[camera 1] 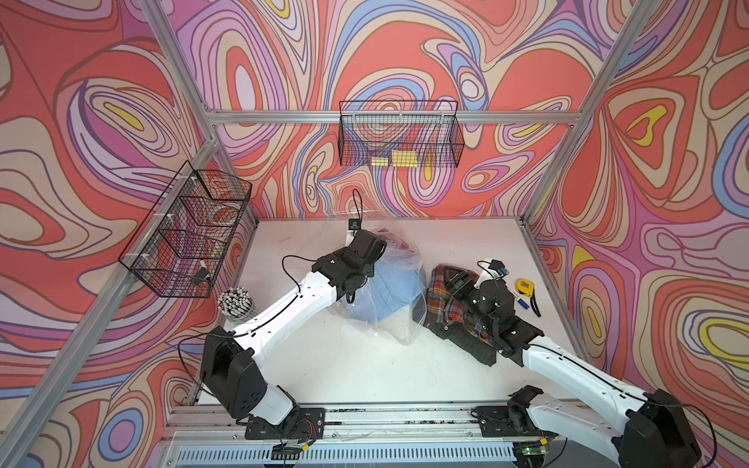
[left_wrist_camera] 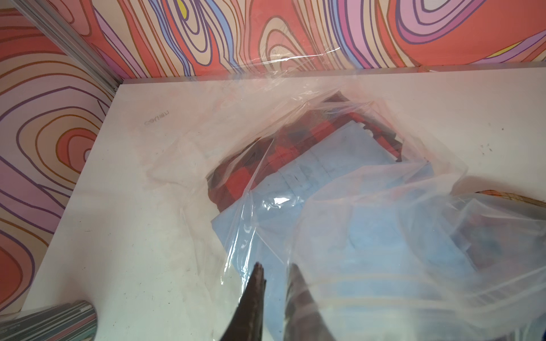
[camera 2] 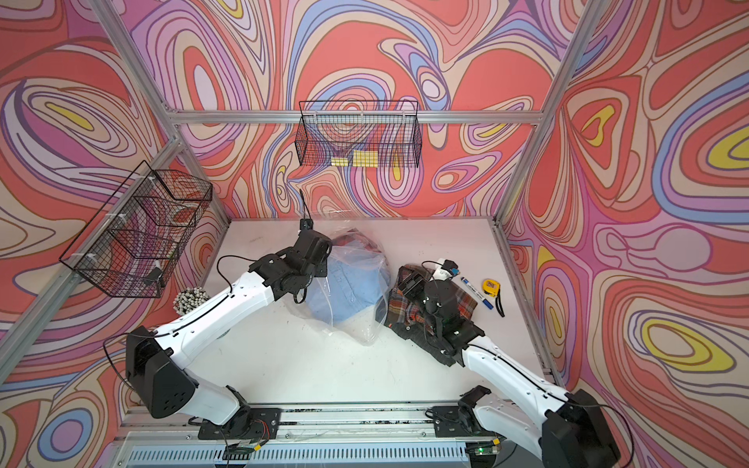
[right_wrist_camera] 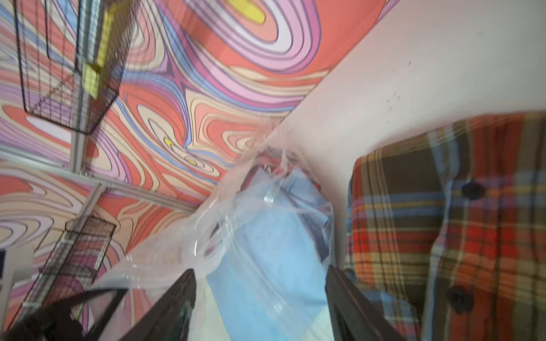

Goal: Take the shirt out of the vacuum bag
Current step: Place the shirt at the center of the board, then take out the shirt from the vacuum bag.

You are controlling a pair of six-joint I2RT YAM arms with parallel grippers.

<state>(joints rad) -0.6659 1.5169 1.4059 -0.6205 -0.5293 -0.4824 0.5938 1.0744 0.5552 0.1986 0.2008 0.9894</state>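
Closest to the left wrist lens is the left end effector (left_wrist_camera: 275,265). Its fingers are nearly together with a narrow gap showing, one outside the vacuum bag (left_wrist_camera: 369,192) and one seen through its film, so a layer of plastic sits between them. I cannot tell whether the clamp is firm. I note the bag lies crumpled on the white tabletop (camera 1: 344,364), between the two arms in both top views. A folded blue shirt (camera 1: 385,291) is inside it, with red-checked cloth (left_wrist_camera: 260,165) at the far end, also under the film. Right end effector (right_wrist_camera: 262,270): released, jaws wide apart, holding nothing, above a plaid shirt (camera 1: 439,283) that lies outside the bag, just beside it. A tape measure (camera 1: 525,287) rests near the right edge.
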